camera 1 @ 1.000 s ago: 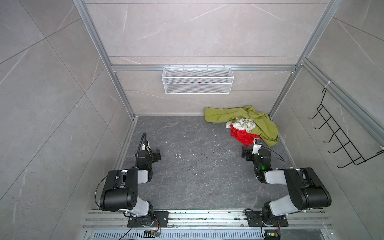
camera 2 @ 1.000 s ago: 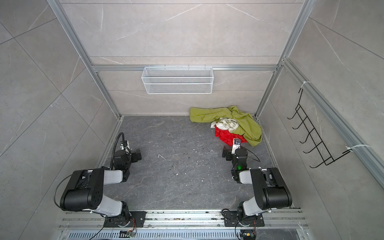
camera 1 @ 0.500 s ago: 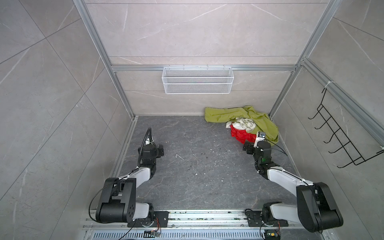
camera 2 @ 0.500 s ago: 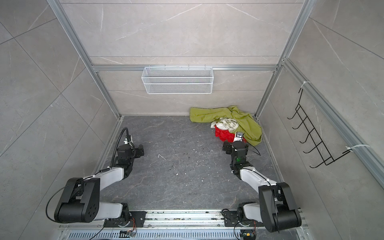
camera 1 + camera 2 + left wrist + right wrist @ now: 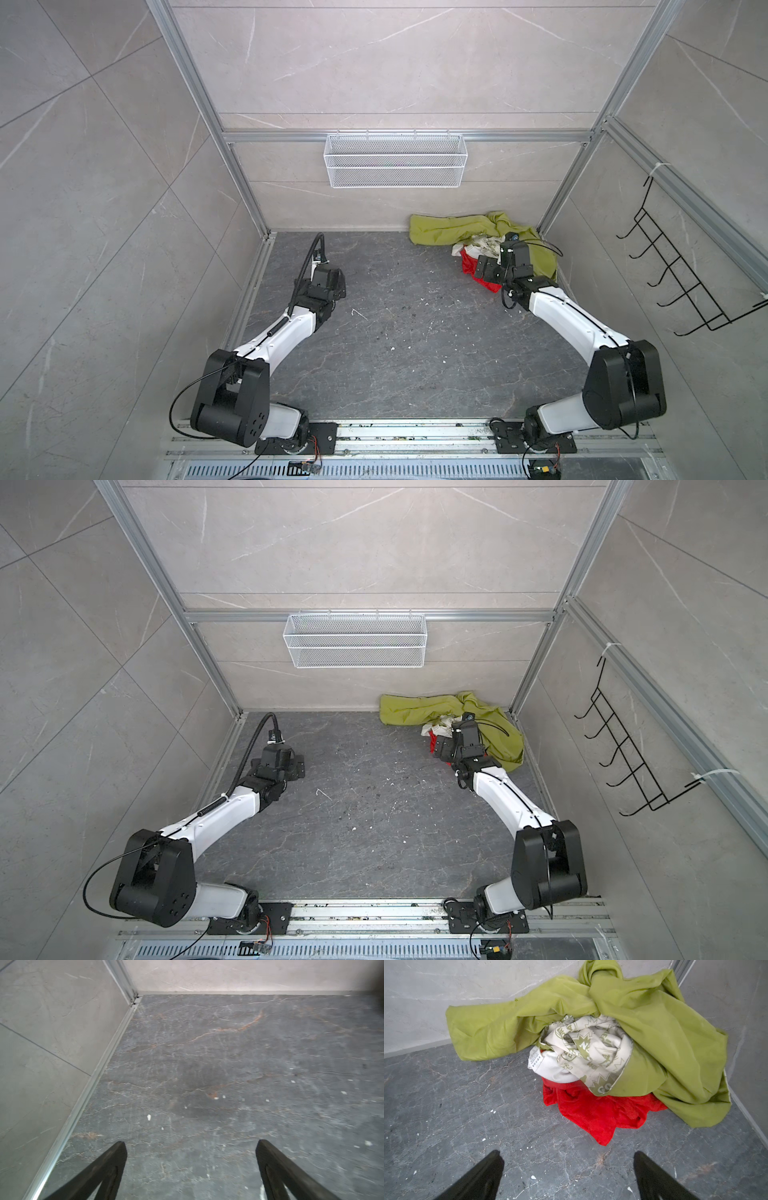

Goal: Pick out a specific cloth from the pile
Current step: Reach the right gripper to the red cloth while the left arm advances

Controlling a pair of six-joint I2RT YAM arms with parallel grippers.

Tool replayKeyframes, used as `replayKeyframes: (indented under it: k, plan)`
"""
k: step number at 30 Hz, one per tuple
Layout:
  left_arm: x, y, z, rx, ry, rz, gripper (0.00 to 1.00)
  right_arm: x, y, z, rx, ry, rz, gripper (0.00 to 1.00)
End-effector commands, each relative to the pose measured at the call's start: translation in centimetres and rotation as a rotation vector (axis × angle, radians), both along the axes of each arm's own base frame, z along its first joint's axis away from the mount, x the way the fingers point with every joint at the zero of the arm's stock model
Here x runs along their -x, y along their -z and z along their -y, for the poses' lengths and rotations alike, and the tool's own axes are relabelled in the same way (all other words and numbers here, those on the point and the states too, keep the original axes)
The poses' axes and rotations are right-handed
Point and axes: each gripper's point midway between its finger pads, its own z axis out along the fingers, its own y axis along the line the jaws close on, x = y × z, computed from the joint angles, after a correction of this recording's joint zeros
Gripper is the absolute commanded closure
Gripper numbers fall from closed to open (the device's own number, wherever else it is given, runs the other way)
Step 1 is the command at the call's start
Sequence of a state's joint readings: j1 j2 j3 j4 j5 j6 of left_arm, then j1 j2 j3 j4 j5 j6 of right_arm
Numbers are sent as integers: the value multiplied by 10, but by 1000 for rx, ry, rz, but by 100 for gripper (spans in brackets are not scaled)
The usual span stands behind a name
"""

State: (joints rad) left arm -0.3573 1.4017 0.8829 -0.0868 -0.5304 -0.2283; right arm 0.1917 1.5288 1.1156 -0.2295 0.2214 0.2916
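My left hand: fingers apart, empty, over bare worktop on the left, well apart from the pile. My right hand: fingers wide apart, nothing held, hovering just on the near side of the pile in the far right corner. The red cloth is at the bottom with its near edge sticking out. The white printed cloth and olive cloth lie on top. Risks: if I reach too deep I pinch the olive edge too. Their weight may also drag the whole heap along, and thin fabric may slip.
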Motion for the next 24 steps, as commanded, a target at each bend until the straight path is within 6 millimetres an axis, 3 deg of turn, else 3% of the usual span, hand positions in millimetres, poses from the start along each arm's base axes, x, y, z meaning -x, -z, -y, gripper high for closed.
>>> replayKeyframes:
  k: [1, 7, 10, 14, 19, 24]
  plan:
    - [0, 0, 18, 54, 17, -20, 0, 2, 21, 1, 56, -17, -114, 3]
    - [-3, 1, 63, 204, 206, -51, 1, -7, 40, 2, 110, -33, -185, 5]
    - [-3, 5, 87, 276, 304, -81, 10, -9, 54, 2, 140, -60, -219, 5]
    - [3, 16, 120, 376, 454, -119, 11, -13, 73, -1, 177, -107, -271, 7]
    - [6, 26, 136, 410, 505, -147, 11, -22, 84, 0, 213, -123, -292, 12]
    - [5, 29, 139, 410, 514, -159, 11, -32, 99, 8, 293, -117, -338, 18]
